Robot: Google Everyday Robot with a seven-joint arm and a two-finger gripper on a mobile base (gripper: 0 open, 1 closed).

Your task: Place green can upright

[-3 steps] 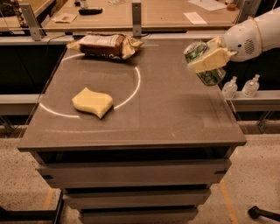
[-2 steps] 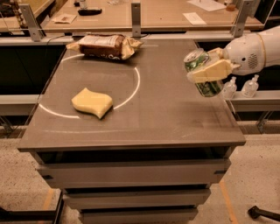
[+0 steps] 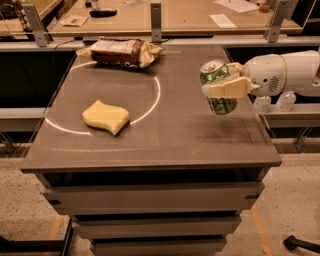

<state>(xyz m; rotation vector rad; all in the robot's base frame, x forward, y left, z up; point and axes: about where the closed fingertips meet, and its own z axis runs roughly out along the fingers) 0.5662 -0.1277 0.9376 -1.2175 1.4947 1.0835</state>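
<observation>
Since 1.0 s ago: the hand (image 3: 218, 79) has moved left, inward from the bench's right edge, and sits a little lower. The can (image 3: 222, 105) was strongly tilted then and less so at 0.7 s ago. It now stands close to upright, its silver pull-tab top leaning slightly to the left. The sponge and the bag have not shifted.

Hand: closed on the can, one pale finger (image 3: 225, 89) lying across the front of the label at mid-height, the other behind it. The white arm (image 3: 285, 72) enters from the right.

Can: over the right part of the bench (image 3: 175, 135), well apart from the other items. It appears to be held above the surface. A faint dark patch lies on the bench nearer the camera.

Bench: dark grey top with a white circle line (image 3: 158, 92) painted on it. A yellow sponge (image 3: 106, 116) lies flat inside the circle at left. A brown bag (image 3: 120, 51) lies on its side at the far edge, on the line. Drawers (image 3: 150, 200) sit below the top.

Room: two small clear bottles (image 3: 272, 102) stand beyond the right edge, under the arm. A wooden desk (image 3: 190, 15) behind carries papers (image 3: 222, 21) and metal posts (image 3: 156, 20). The floor (image 3: 295, 200) is speckled.
</observation>
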